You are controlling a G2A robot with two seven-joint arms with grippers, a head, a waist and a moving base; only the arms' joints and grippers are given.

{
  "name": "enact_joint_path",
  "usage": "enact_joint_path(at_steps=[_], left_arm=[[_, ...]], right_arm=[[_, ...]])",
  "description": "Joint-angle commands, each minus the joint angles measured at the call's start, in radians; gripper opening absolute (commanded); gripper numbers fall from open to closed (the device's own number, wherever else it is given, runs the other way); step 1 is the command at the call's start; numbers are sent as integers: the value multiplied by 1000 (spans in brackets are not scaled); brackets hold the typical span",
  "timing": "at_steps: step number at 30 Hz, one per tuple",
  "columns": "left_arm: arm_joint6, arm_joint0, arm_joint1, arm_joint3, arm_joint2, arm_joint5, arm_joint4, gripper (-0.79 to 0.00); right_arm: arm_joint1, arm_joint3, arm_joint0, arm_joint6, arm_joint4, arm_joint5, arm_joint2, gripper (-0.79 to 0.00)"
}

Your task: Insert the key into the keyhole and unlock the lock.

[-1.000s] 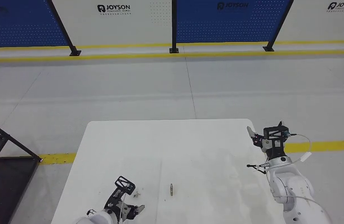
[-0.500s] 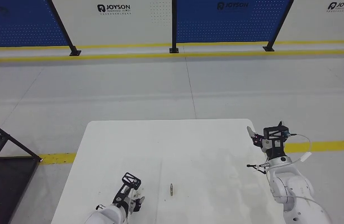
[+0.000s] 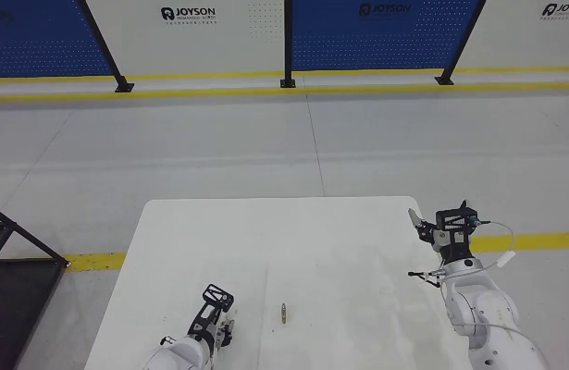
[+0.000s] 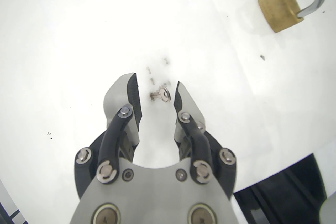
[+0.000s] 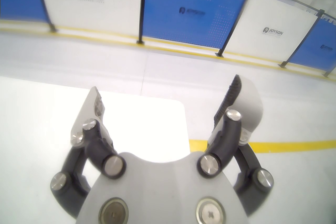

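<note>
Since a second ago: a small shift of the left gripper (image 3: 216,313) away from the table's near edge and toward the lock (image 3: 283,313). No shift of the right gripper (image 3: 439,225) or of the lock.

Left gripper low over the white table (image 3: 340,250), close to the near edge, beside the lock but apart from it. Jaws apart in the left wrist view, ribbed black pads (image 4: 132,93) facing each other. Key (image 4: 161,94) flat on the table in the gap between the fingertips, apparently touched by neither. Small and silver, with a round holed bow toward one finger and the blade toward the other. A few dark specks (image 4: 151,75) on the tabletop around it.

Brass lock (image 4: 282,9) well apart from the key, silver shackle with both legs in the body. Keyhole not to be made out.

Right gripper (image 5: 165,86) raised at the table's right edge, jaws wide apart, nothing between them. Beyond it the table's far corner (image 5: 168,104), then grey floor (image 5: 105,59) with a yellow line (image 5: 288,143) and a blue-and-white fence (image 5: 189,12).
</note>
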Motion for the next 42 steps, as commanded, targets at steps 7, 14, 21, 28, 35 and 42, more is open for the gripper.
enact_joint_path(at_steps=[7, 14, 21, 28, 35, 42], left_arm=[[2, -3, 1, 8, 1, 1, 1, -576], [6, 3, 3, -2, -4, 0, 0, -637], [10, 9, 5, -12, -13, 1, -4, -754], [47, 26, 7, -44, -31, -3, -42, -785], [165, 85, 14, -124, -99, -54, -137, -785], [427, 164, 24, -175, -243, -220, -330, -785]], right_arm=[[0, 0, 0, 0, 0, 0, 0, 0], [0, 0, 0, 0, 0, 0, 0, 0], [0, 0, 0, 0, 0, 0, 0, 0], [0, 0, 0, 0, 0, 0, 0, 0], [0, 0, 0, 0, 0, 0, 0, 0], [-2, 0, -7, -9, -13, -9, -14, 0]])
